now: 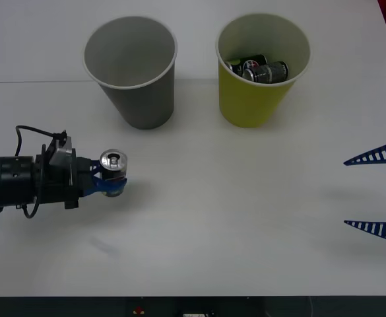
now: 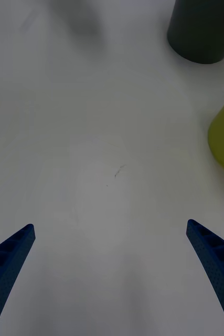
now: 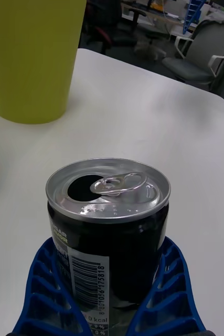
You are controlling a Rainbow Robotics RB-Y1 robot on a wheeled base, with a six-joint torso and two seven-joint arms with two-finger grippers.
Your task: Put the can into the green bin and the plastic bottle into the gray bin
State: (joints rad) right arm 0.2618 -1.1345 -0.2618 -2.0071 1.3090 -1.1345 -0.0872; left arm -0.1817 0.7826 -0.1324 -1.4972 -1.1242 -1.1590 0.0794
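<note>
Blue ribbed fingers of the left gripper (image 1: 111,179) pinch the can (image 1: 113,164), upright, well left of the green bin (image 1: 258,99) and nearer than it. The grasp looks made; next comes a lift and carry over that bin's rim. Silver top, opened tab, black barcoded body. The right gripper (image 1: 375,191) waits spread, far right of that bin.

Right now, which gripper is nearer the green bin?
Right. The left gripper sits in front of the gray bin, shut on the can; the right gripper waits open at the table's right edge, nearer the green bin.
</note>
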